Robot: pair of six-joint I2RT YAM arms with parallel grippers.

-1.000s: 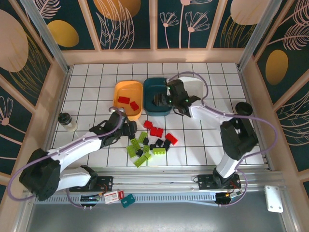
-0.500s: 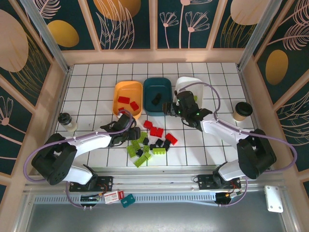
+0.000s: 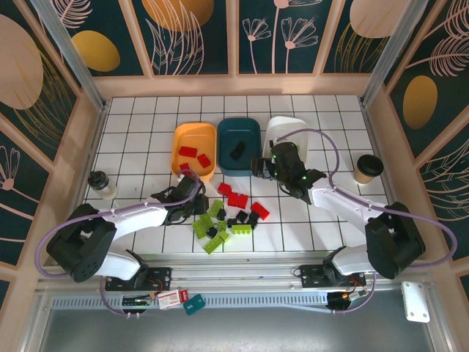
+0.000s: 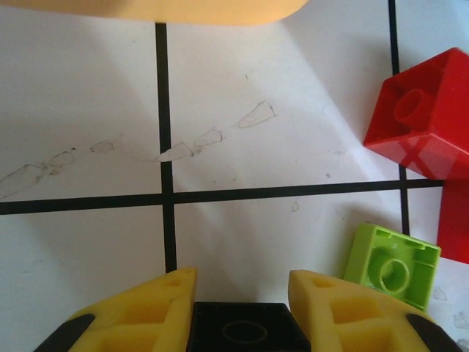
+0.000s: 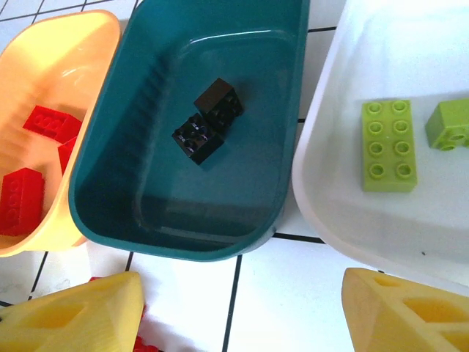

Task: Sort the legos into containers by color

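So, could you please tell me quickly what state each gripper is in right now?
Left gripper: shut on a black brick.
Right gripper: open, holding nothing.

— Any writing to read here?
— None legible. The red-and-white sticker (image 3: pixel 170 296) on the front rail (image 3: pixel 278 300) may carry print, but it's too small to make out.

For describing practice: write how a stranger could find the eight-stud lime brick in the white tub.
On the table, find the white tub, right of the dark teal tub. Two lime bricks lie in it: take the eight-stud lime brick, studs up in two rows, nearer the teal tub than the other lime brick.
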